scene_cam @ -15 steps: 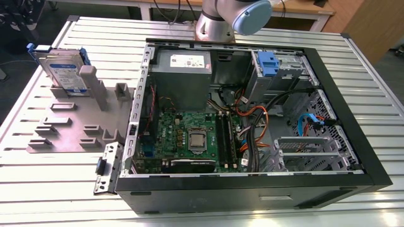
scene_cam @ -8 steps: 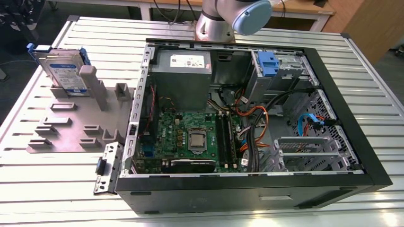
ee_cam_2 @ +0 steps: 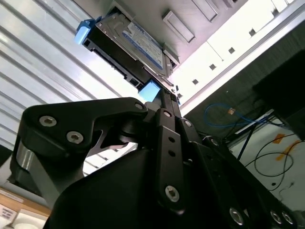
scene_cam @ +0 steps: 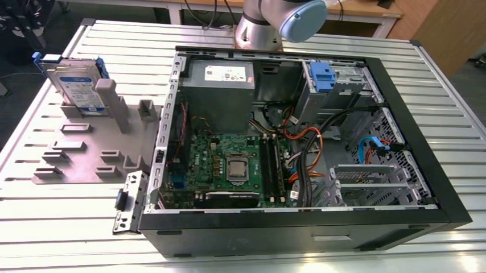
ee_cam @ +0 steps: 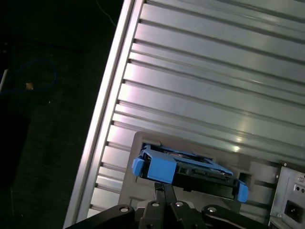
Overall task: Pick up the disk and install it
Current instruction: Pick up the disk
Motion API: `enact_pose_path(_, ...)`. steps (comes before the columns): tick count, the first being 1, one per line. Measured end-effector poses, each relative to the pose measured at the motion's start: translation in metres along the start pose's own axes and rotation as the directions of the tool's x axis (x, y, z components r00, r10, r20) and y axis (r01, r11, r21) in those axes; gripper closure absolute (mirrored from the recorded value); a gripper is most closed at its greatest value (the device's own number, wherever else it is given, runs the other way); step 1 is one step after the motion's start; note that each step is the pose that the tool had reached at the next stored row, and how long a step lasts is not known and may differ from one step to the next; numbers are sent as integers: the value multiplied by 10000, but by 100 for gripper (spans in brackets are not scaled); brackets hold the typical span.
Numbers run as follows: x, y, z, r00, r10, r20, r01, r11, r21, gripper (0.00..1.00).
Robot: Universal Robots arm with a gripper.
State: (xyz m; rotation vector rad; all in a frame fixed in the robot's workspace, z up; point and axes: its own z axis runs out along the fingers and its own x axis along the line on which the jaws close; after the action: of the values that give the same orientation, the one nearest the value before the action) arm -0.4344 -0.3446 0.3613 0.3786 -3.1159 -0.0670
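The disk [scene_cam: 76,85] stands on edge in a slot of a grey holder plate [scene_cam: 83,153] on the exterior view's left, its white-and-blue label facing out and blue rails on its sides. Both wrist views look at the disk [ee_cam_2: 138,43] [ee_cam: 190,171] from a distance. My gripper [ee_cam_2: 162,95] [ee_cam: 162,185] hangs apart from the disk, with its fingertips pressed together and nothing between them. The open computer case [scene_cam: 304,136] lies flat beside the holder, with a drive bay and blue latch [scene_cam: 322,77] at its far corner.
The arm's grey and blue joint [scene_cam: 292,17] rises behind the case. Inside the case are a motherboard [scene_cam: 235,165], a grey power supply [scene_cam: 220,74] and loose cables [scene_cam: 304,148]. A slatted aluminium table [scene_cam: 448,96] carries everything. A detached bracket [scene_cam: 127,205] lies near the case's front corner.
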Motion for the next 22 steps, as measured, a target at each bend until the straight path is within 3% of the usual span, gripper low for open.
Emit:
enact_pose_path(8, 0, 0, 0, 9953, -971, -41, 971, 9953, -5, 89)
enact_pose_path(18, 0, 0, 0, 9948, -1019, -43, 1019, 9948, -5, 89)
enact_pose_path(22, 0, 0, 0, 9929, -1188, -50, 1188, 9929, -7, 89)
